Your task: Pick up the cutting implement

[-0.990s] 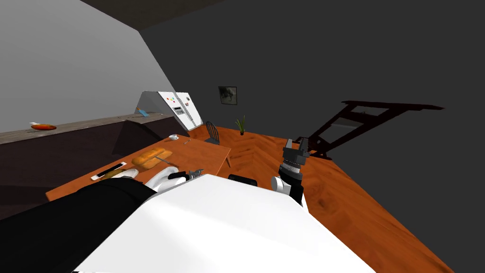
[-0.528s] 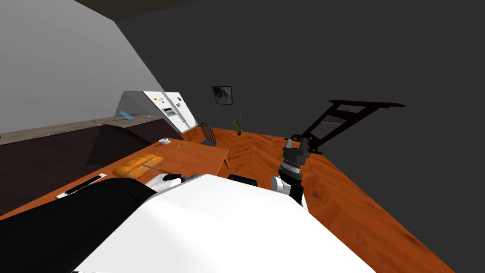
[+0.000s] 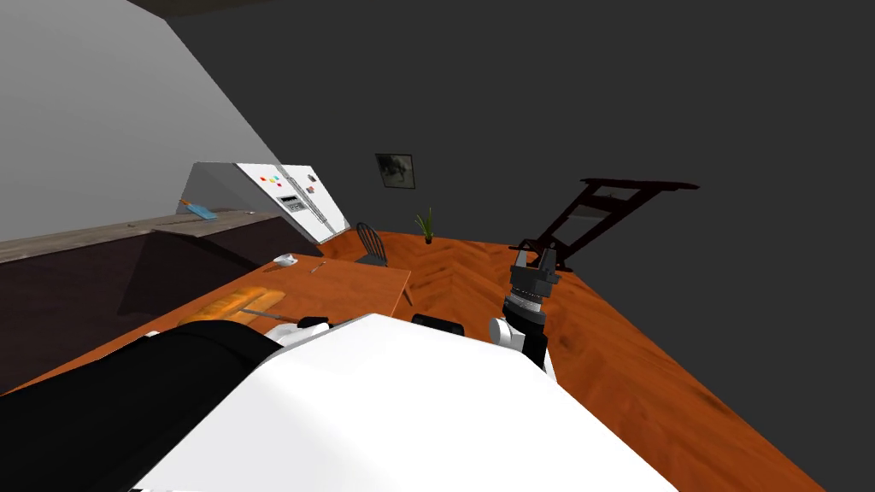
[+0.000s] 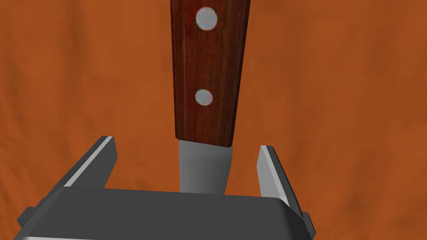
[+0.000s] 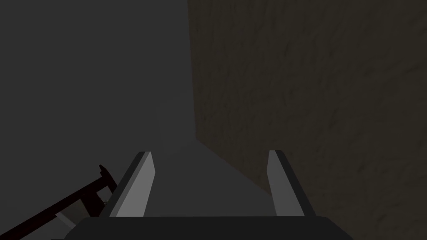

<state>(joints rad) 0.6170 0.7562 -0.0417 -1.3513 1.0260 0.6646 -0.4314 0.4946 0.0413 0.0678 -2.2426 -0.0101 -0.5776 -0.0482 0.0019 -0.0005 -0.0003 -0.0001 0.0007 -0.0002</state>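
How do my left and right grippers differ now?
The left gripper straddles the grey blade of the dark brown riveted-handle knife on the orange table; the right gripper has nothing between its fingers. The left is down at the tabletop; the right is raised clear of it. Both are open.

the knife [image 4: 205,104] has a dark red-brown wooden handle [image 4: 206,58] with fine grain, two dull grey metal rivets [image 4: 204,97] and a matt grey blade [image 4: 204,166]. the table [image 4: 333,104] is smooth orange-brown wood. the floor [image 3: 461,265] is herringbone wood.
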